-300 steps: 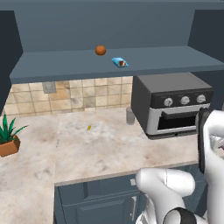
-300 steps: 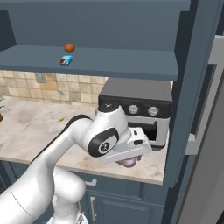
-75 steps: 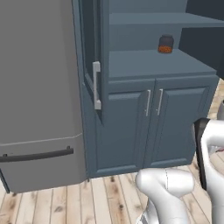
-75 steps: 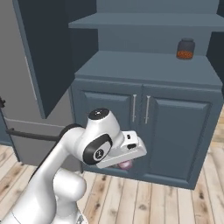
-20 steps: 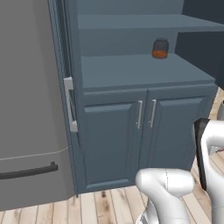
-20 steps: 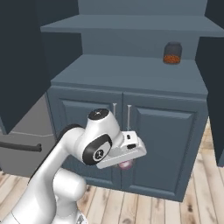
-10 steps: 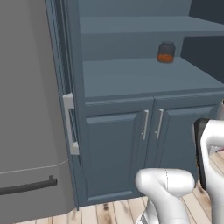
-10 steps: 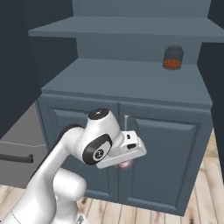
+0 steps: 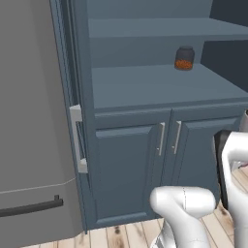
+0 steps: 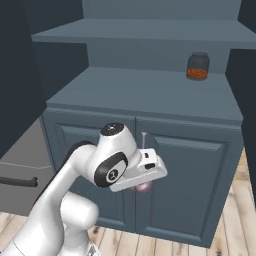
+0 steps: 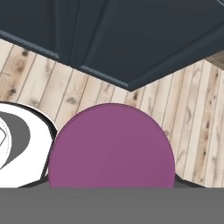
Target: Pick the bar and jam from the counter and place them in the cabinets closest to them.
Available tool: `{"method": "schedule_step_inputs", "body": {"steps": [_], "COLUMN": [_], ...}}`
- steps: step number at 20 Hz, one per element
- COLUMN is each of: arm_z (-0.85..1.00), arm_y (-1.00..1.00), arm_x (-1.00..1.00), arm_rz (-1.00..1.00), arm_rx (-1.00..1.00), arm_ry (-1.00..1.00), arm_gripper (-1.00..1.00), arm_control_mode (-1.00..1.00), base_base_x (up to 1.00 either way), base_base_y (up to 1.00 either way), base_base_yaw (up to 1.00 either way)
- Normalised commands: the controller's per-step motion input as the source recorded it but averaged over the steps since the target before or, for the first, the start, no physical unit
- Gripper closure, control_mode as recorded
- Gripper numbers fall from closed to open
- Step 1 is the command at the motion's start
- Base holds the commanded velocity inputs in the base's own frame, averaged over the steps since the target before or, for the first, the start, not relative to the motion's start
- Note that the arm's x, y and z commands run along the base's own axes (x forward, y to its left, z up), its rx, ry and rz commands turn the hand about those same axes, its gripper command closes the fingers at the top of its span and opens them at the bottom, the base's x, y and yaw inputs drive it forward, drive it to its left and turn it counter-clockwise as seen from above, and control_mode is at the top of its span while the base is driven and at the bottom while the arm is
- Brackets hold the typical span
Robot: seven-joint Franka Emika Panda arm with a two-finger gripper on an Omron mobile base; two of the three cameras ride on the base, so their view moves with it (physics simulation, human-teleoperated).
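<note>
The jam (image 11: 111, 146) shows as a round magenta face low in the hand view, close to the camera, and as a small pink shape (image 10: 142, 187) under the white hand in the right base view. My gripper (image 10: 143, 184) is shut on the jam, held low in front of the paired doors of the cabinets (image 10: 185, 170). Those dark blue-grey cabinets (image 9: 145, 87) have open flat shelves above the doors with slim silver handles (image 9: 161, 139). The bar and the counter are out of view.
A dark jar with orange contents (image 9: 184, 58) (image 10: 198, 66) stands at the back right of the lower open shelf. The grey fridge (image 9: 29, 121) rises at the left, its door edge beside the cabinets. Pale wood floor (image 11: 192, 122) lies below.
The whole picture has shifted as the base drove: the cabinets now look nearer and more centred. The gripper stays shut on the jam in the same pose.
</note>
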Motion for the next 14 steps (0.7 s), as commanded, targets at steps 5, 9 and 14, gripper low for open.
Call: {"method": "schedule_step_inputs", "body": {"steps": [5,9,14], "arm_z": [0.52,0.62,0.64], "arm_y": [0.09,0.08,0.06], "arm_x": [0.00,0.00,0.00], "arm_rz": [0.00,0.00,0.00], "arm_rx": [0.00,0.00,0.00], "arm_ry": [-0.07,-0.07,-0.04], "arm_gripper": [1.00,1.00,1.00], "arm_control_mode": [-1.00,-1.00,-1.00], "base_base_x": [0.00,0.00,0.00], "base_base_y": [0.00,0.00,0.00], "base_base_yaw": [0.00,0.00,0.00]}}
